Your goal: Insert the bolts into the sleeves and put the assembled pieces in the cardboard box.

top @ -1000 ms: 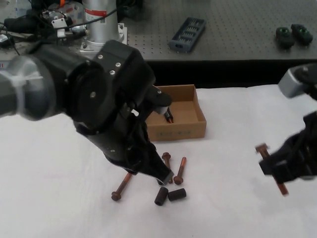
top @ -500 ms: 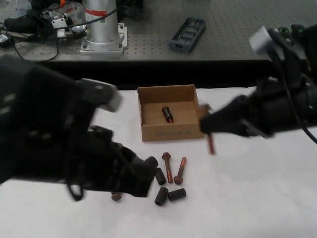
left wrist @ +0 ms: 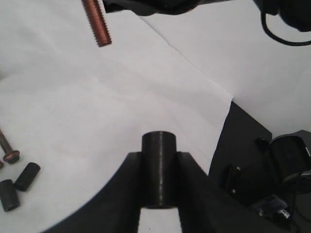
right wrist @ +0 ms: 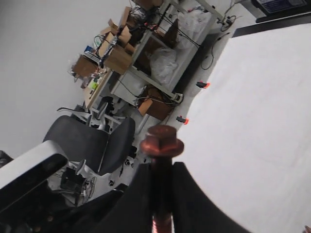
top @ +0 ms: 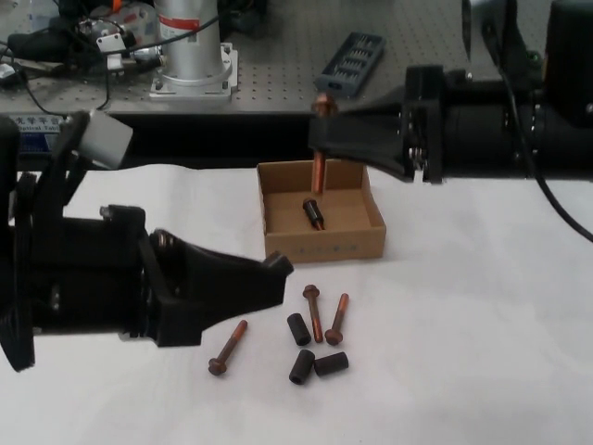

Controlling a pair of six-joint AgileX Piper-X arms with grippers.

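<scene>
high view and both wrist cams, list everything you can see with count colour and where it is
cardboard box: 1, brown, middle of the cloth
assembled piece: 1, black sleeve on a copper bolt, lying in the cardboard box
loose bolts: 3, copper, on the cloth in front of the box
loose sleeves: 3, black, among the loose bolts
held bolt: 1, copper, head up, seen against the box's far wall
held sleeve: 1, black
cloth: 1, white, covering the bench
ridged tray: 1, blue-grey, far bench
metal post: 1, silver, far left
left end effector: black, shut on the held sleeve
right end effector: black, shut on the held bolt
</scene>
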